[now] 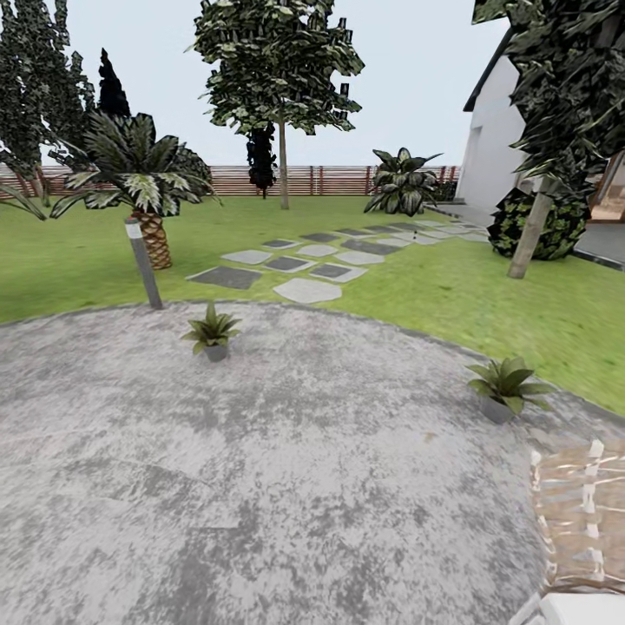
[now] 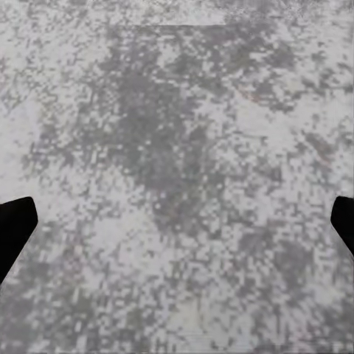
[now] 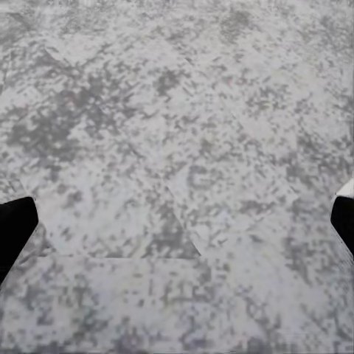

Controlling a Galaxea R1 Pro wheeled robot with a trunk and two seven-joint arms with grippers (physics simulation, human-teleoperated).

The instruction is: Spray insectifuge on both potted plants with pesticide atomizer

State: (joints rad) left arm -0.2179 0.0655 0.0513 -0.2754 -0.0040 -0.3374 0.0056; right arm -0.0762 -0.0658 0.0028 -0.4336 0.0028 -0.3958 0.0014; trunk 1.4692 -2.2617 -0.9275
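With both grippers, left (image 2: pixel 177 221) and right (image 3: pixel 177 221), spread wide and empty over the patio (image 1: pixel 286 486), you risk rolling to the potted plants (image 1: pixel 211 332) near its edge before finding the atomizer.

Flat, even daylight under a pale overcast sky (image 1: pixel 417 78); I see almost no shadows, and my wrist views look coarsely pixelated.
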